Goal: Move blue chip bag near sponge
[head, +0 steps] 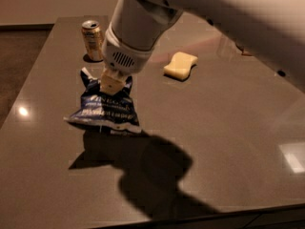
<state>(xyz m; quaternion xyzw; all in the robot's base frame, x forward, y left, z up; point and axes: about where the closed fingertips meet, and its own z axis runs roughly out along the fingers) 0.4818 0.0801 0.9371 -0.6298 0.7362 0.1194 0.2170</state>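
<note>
The blue chip bag (106, 109) is dark blue with white lettering and sits left of the table's middle. My gripper (112, 85) comes down from above and is shut on the bag's upper edge, between its crinkled top corners. The bag hangs tilted from the fingers, with its lower sealed edge at or just above the tabletop. The pale yellow sponge (180, 65) lies flat on the table, up and to the right of the bag, with a gap of about half a bag's width between them.
A gold drink can (92, 40) stands upright near the table's far left, just behind the bag. The dark glossy table (228, 142) stretches right and forward. The arm's large shadow falls in front of the bag. The table's left edge is close to the bag.
</note>
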